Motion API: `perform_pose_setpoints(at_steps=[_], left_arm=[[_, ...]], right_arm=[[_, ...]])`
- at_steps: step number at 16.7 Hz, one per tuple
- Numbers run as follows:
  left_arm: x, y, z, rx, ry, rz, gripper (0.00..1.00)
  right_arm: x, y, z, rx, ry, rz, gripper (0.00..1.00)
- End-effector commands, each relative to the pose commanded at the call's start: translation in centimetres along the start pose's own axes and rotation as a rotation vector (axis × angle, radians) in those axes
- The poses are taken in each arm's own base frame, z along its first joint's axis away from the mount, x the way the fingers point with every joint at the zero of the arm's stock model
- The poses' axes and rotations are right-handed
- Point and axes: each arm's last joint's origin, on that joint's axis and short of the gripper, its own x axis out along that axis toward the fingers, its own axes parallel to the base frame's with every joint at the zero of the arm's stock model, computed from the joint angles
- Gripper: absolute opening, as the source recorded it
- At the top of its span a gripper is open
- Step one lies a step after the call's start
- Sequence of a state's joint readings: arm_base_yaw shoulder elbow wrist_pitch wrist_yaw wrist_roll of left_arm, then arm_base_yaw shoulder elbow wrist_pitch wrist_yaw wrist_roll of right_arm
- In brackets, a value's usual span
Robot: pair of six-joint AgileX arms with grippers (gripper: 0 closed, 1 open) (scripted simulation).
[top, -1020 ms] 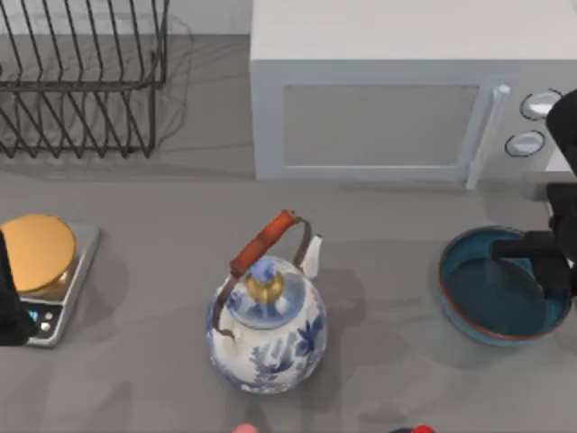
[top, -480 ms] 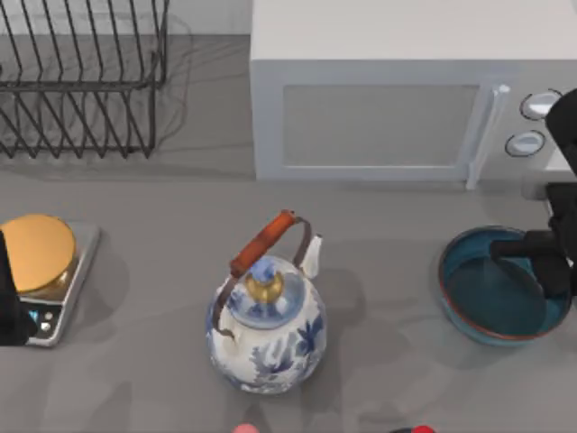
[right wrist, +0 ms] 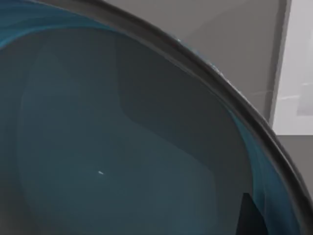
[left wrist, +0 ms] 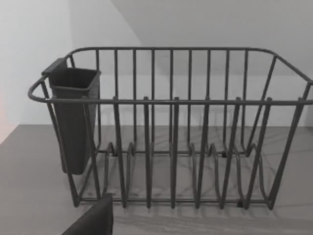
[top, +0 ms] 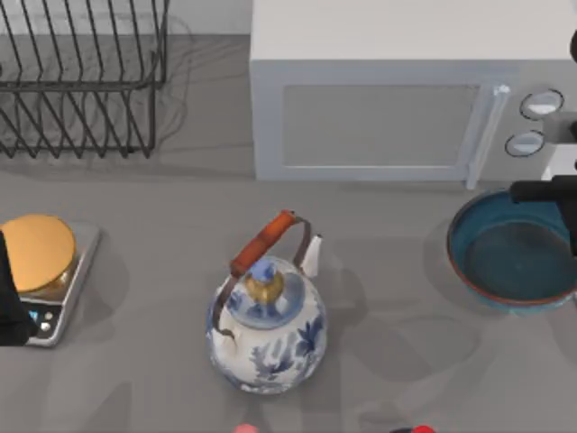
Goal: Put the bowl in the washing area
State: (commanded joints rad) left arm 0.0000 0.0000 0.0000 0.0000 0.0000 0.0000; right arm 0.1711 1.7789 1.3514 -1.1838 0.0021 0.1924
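Lifted since 1 second ago, the bowl [top: 516,257] hangs by its rim from the right pincer [top: 552,194], jaws clamped on it, beside the microwave [top: 379,99]. Carry step under way, by the look of it; next comes the haul rightward and back, away from the teapot [top: 266,325] and the dish rack [top: 81,81], left arm parked by the scale [top: 41,271]

On my tabletop [top: 144,361] the teapot [top: 267,329] sits in the middle. The scale [top: 50,280] is far left, the bowl [top: 509,262] far right. Behind are the dish rack [top: 81,81] and microwave [top: 388,99].

My right gripper [top: 561,194] sits at the table's right edge, clamped on the bowl [top: 509,257] rim; my left arm [top: 11,302] idles at the left edge
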Motion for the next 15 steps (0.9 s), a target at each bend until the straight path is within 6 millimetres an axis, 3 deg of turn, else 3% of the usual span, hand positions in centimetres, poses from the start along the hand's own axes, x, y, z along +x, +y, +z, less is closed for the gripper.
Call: perform_pose_setpoints(at_steps=[3, 5, 11, 15], left_arm=[[0.0, 0.0, 0.0, 0.0, 0.0, 0.0, 1.0], [0.0, 0.0, 0.0, 0.0, 0.0, 0.0, 1.0], [0.0, 0.0, 0.0, 0.0, 0.0, 0.0, 1.0], [0.0, 0.0, 0.0, 0.0, 0.0, 0.0, 1.0]], right_arm=[[-4.4, 0.0, -0.6, -0.005, -0.016, 0.004, 0.0], [-6.3, -0.1, -1.0, -0.007, -0.036, 0.008, 0.0], [-6.5, 0.0, -1.1, -0.008, -0.038, 0.009, 0.0], [-6.1, -2.6, -0.9, 0.068, -0.101, 0.063, 0.0]])
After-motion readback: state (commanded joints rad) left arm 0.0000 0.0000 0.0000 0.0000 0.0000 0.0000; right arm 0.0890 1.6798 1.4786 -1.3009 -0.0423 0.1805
